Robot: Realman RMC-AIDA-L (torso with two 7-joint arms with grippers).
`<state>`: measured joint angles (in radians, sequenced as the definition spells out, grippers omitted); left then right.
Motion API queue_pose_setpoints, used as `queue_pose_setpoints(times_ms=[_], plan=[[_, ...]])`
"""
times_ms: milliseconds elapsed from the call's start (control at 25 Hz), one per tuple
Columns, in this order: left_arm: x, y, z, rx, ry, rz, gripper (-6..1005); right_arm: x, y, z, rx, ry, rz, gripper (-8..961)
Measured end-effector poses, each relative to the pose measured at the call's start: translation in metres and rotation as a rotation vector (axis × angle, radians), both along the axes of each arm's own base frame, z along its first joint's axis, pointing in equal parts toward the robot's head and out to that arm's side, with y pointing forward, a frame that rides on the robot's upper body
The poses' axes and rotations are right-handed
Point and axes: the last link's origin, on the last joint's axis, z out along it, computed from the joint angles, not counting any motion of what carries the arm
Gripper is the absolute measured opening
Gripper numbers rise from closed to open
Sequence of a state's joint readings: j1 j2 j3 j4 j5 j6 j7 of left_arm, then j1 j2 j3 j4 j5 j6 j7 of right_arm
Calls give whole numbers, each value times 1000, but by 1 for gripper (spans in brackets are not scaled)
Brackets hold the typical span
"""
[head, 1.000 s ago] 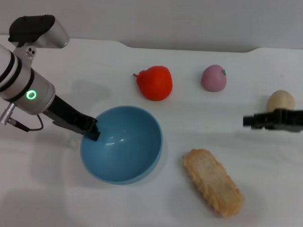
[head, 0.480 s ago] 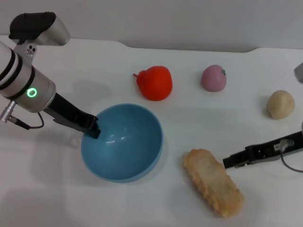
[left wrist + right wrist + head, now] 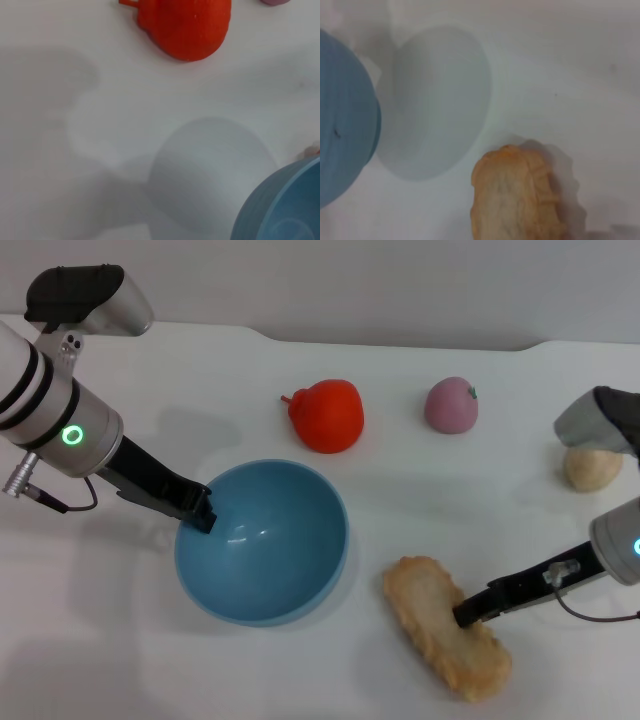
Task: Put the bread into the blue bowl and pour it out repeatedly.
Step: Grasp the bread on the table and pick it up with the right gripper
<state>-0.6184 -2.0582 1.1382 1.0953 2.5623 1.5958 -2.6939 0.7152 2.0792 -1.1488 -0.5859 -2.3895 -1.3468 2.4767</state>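
Note:
The blue bowl (image 3: pixel 265 545) is held empty, left of centre just above the white table. My left gripper (image 3: pixel 200 515) is shut on its left rim. The bowl's edge also shows in the left wrist view (image 3: pixel 280 205) and in the right wrist view (image 3: pixel 342 125). The bread (image 3: pixel 425 610), a long golden-tan slice, lies flat on the table to the right of the bowl. My right gripper (image 3: pixel 465 617) reaches in from the right, and its tip is over the middle of the bread. The bread's end shows close in the right wrist view (image 3: pixel 517 200).
A red pear-shaped fruit (image 3: pixel 328 415) lies behind the bowl and also shows in the left wrist view (image 3: pixel 185 25). A pink fruit (image 3: pixel 452 405) lies to its right. A beige ball (image 3: pixel 590 468) lies at the far right, partly hidden by my right arm.
My right arm has swung down and left from the table's right edge, so its gripper now is over the bread. The left gripper and bowl have shifted slightly right.

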Motion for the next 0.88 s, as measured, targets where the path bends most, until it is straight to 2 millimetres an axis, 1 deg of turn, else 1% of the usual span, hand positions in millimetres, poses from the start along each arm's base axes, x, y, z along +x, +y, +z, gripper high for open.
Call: queue_pose_setpoints(times_ms=[200, 360, 560, 720, 880], plan=[[0, 0, 0, 0, -1, 0, 17, -6, 4, -9, 17, 4, 35, 394], [0, -1, -1, -4, 0, -1, 17, -5, 6, -10, 38, 9, 61, 393], [-1, -1, -1, -6, 0, 0, 18, -3, 5, -7, 53, 43, 88, 315], [-2, -2, -1, -7, 0, 2, 17, -3, 3, -1, 86, 115, 89, 253], [-3, -2, -1, -8, 0, 2, 17, -1, 2, 11, 125, 163, 91, 135]])
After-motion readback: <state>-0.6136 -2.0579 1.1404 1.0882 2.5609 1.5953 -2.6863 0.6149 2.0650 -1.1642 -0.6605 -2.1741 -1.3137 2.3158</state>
